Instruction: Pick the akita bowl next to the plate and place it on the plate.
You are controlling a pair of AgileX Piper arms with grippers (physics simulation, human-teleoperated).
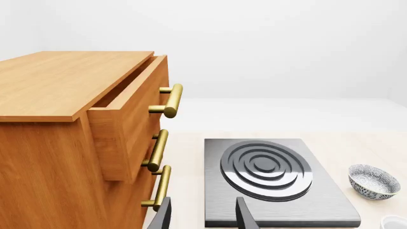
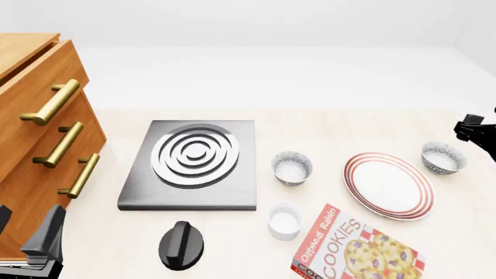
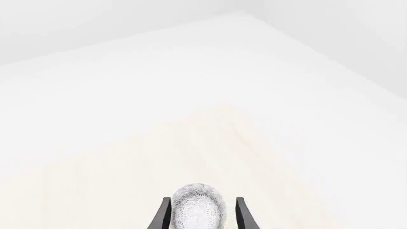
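Observation:
The plate point(image 2: 387, 185), white with red rings, lies right of centre on the table. The akita bowl point(image 2: 442, 157), grey-blue speckled with a white inside, stands upright close to its far right rim. In the right wrist view this bowl point(image 3: 198, 210) shows between the spread fingers of my right gripper point(image 3: 202, 217), which is open and does not touch it. Only a black part of the right arm point(image 2: 471, 129) shows at the front view's right edge, beside the bowl. My left gripper point(image 2: 27, 232) is open and empty near the cabinet, at the front left.
A look-alike bowl point(image 2: 292, 167) stands between the stove plate point(image 2: 190, 165) and the plate, with a plain white cup point(image 2: 284, 220) nearer. A cookie box point(image 2: 352, 253) lies in front of the plate, and a black knob point(image 2: 180, 244) lies in front of the stove. The wooden cabinet point(image 2: 39, 133) has its top drawer point(image 1: 130, 119) partly open.

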